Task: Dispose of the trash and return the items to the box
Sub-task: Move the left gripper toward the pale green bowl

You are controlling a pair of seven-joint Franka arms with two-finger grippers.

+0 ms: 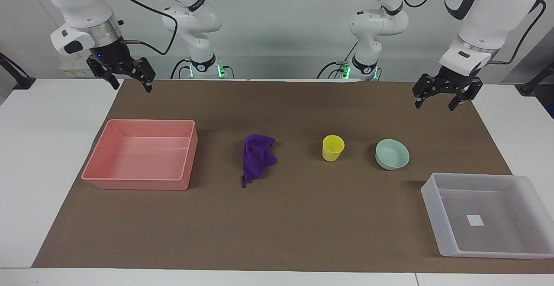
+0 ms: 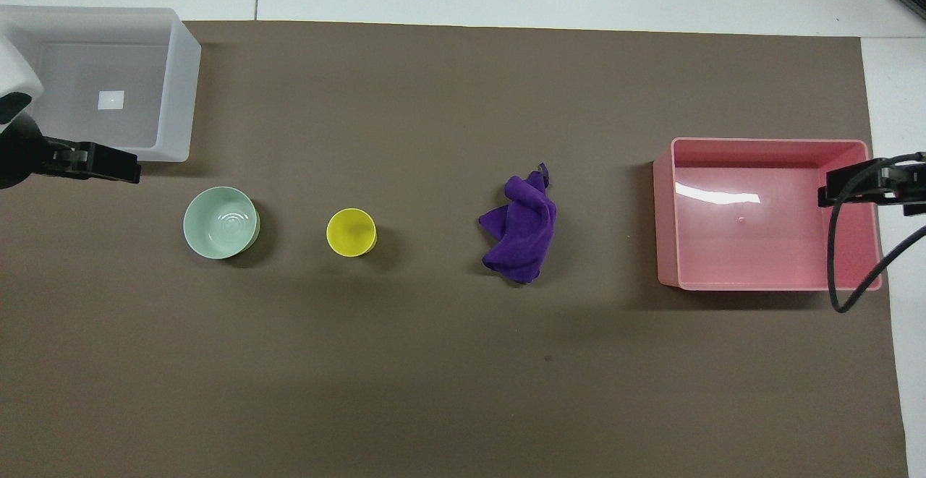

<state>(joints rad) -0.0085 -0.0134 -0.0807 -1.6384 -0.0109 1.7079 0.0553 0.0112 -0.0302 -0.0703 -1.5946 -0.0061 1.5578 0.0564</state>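
Observation:
The purple cloth [image 1: 258, 156] [image 2: 522, 231] lies crumpled mid-mat. The yellow cup [image 1: 333, 147] [image 2: 351, 232] stands upright beside it, toward the left arm's end. The mint-green bowl [image 1: 392, 154] [image 2: 221, 222] sits beside the cup, further toward that end. The translucent box [image 1: 433, 208] [image 2: 182, 80], with its white label, is empty at the left arm's end, farther from the robots than the bowl. My left gripper [image 1: 435, 105] [image 2: 98, 163] hangs open and empty over the mat at that end. My right gripper [image 1: 132, 86] [image 2: 868, 187] hangs open and empty at the other end.
An empty pink rectangular bin [image 1: 190, 147] [image 2: 767, 144] stands on the brown mat [image 1: 277, 234] at the right arm's end, beside the cloth. White table surface borders the mat on every side. A black cable [image 2: 839, 275] hangs from the right arm over the bin's corner.

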